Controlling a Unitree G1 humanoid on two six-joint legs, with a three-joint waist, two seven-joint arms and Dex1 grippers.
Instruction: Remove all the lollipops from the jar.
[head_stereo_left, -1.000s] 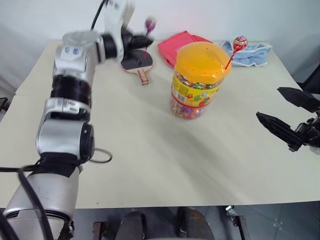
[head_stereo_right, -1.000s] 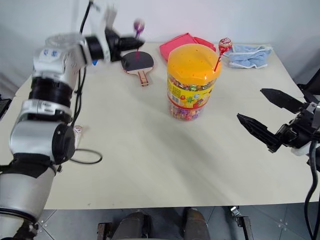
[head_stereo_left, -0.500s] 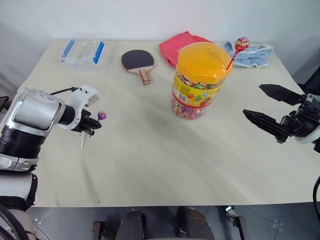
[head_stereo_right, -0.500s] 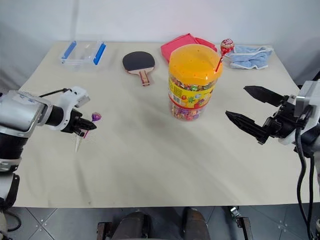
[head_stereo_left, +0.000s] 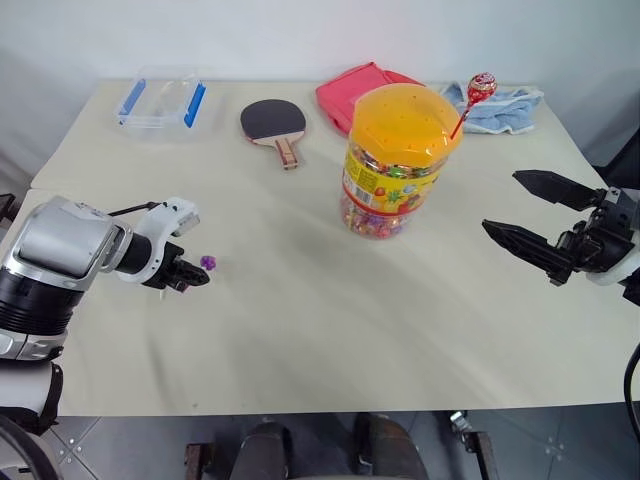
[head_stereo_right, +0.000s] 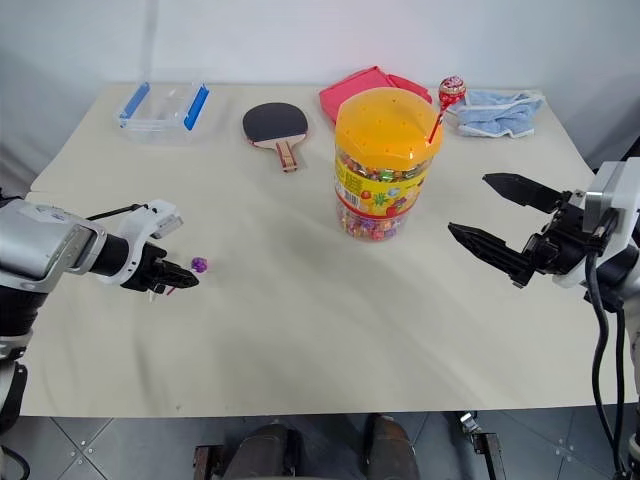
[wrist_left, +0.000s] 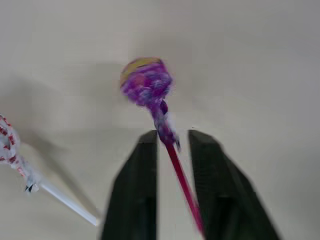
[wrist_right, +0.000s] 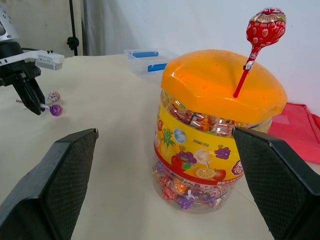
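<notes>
left gripper (wrist_left: 171, 150): low over the table (head_stereo_left: 300, 310) at my left; fingers parted a little, the purple lollipop (wrist_left: 146, 82) lying between them, its red stick running back through the gap. Cannot tell whether the pads touch the stick.
release: my judgement: open wider and lift straight up so the stick is not dragged.
pinkish lollipop (wrist_right: 54, 96): on the table just beside the purple one.
right gripper (head_stereo_left: 528, 213): jaws spread wide, empty, facing the jar from its right.
jar (head_stereo_left: 398, 160): mid-table, orange lid on.
red lollipop (head_stereo_left: 480, 87): upright in a lid hole; last one to pull, by its stick.
</notes>
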